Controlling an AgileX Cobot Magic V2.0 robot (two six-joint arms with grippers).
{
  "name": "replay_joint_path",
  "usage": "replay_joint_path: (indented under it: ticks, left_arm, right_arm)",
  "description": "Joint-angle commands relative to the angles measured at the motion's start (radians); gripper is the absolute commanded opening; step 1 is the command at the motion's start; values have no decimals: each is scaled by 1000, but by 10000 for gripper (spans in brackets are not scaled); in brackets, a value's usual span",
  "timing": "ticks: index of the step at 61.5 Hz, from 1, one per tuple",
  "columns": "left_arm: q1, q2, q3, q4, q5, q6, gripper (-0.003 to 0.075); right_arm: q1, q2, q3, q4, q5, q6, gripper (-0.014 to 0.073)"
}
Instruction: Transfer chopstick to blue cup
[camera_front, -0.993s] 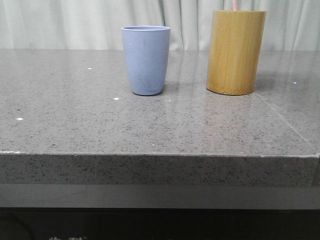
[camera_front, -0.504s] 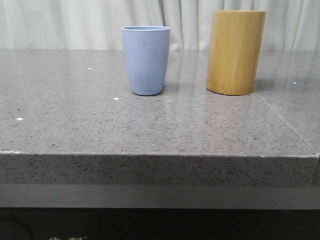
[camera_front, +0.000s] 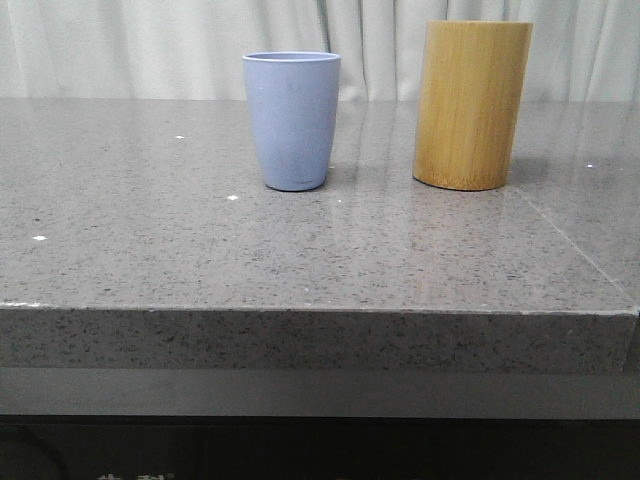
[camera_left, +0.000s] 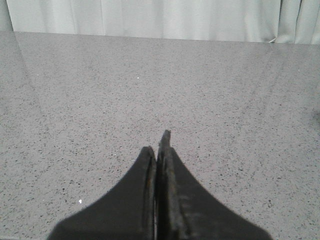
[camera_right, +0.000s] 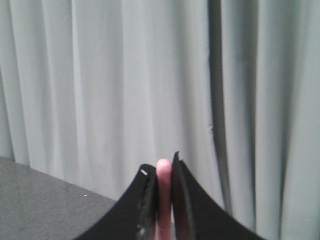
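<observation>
1 chopstick (camera_right: 163, 192), clamped in your right gripper (camera_right: 162, 172), has left the bamboo holder (camera_front: 470, 105); next, the blue cup (camera_front: 292, 120), upper middle. Your left gripper (camera_left: 159, 155) is closed, empty.

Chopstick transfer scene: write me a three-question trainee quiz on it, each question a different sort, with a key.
1. True or false: the right hand is clamped on the pink chopstick.
2. Multiple choice: in the front view, the blue cup stands A) to the left of the bamboo cylinder, B) to its right, C) inside it.
3. Fill in: the left hand is ____, with nothing between its fingers, above the grey table.

Key: 1 true; 2 A; 3 shut.
</observation>
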Motion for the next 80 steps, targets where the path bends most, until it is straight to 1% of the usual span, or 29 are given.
replay_joint_path:
  ticks: [1, 8, 13, 46, 59, 69, 75, 80]
  left_arm:
    - [1, 7, -26, 0, -87, -9, -19]
    - [1, 7, -26, 0, -87, -9, -19]
    - [1, 7, -26, 0, -87, -9, -19]
    - [1, 7, -26, 0, -87, -9, -19]
    - [1, 7, -26, 0, -87, -9, -19]
    - [1, 7, -26, 0, -87, -9, -19]
    - [1, 7, -26, 0, -87, -9, -19]
    - [1, 7, -26, 0, -87, -9, -19]
  right_arm:
    - [49, 16, -32, 3, -116, -6, 76]
    - [103, 78, -32, 2, -153, -6, 76]
    - [120, 112, -32, -1, -164, -6, 76]
    - [121, 249, -32, -4, -97, -6, 76]
    - [121, 264, -32, -4, -22, -6, 79]
    - [121, 267, -32, -4, -6, -6, 80]
    - [121, 272, -32, -4, -2, -6, 106]
    - [121, 274, -32, -4, -1, -6, 181]
